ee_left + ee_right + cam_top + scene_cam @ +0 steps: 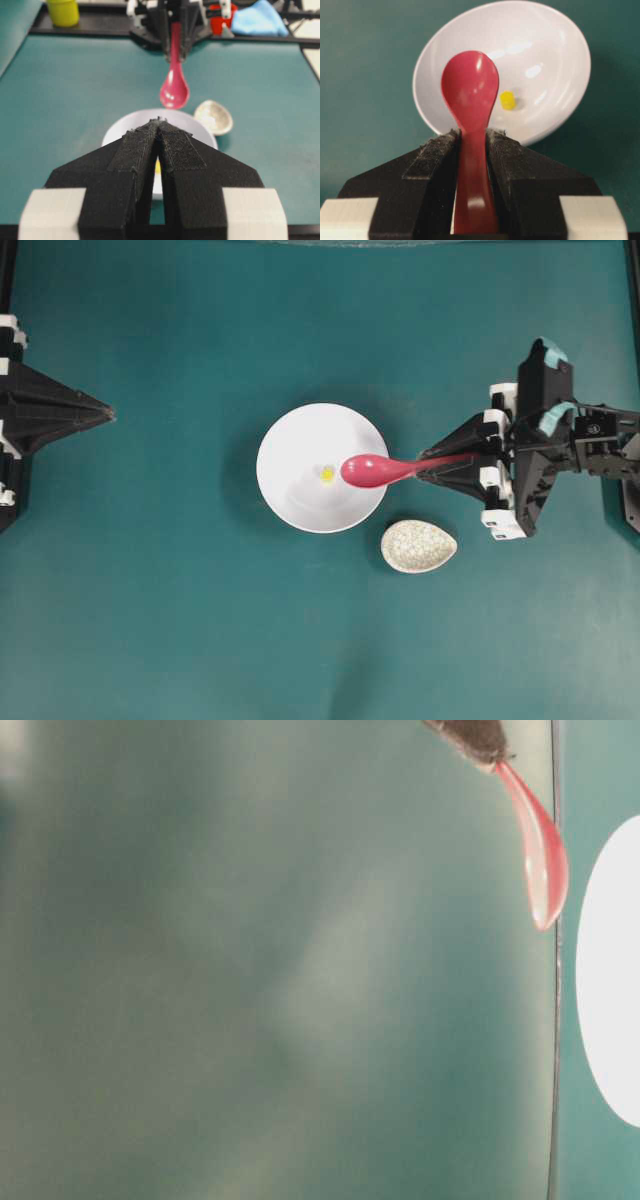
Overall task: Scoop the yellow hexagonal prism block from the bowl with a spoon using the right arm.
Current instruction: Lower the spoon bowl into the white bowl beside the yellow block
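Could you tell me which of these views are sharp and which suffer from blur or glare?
Overhead: sharp, evenly lit. Table-level: mostly a hazy green blur; only the spoon and a bowl edge read. Right wrist: crisp, with glare streaks inside the bowl. Left wrist: near tool soft.

we find the spoon (375, 470) clamped by its handle in our right end effector (432, 464), its scoop reaching out ahead over the near rim of the bowl (290, 440). the yellow hexagonal prism block (327, 474) lies in the bowl, just beyond the scoop's tip. the spoon rest (418, 546) sits on the table (150, 620), off to one side of the end effector, just beside the bowl. our left end effector (108, 415) waits well apart, across the bowl.
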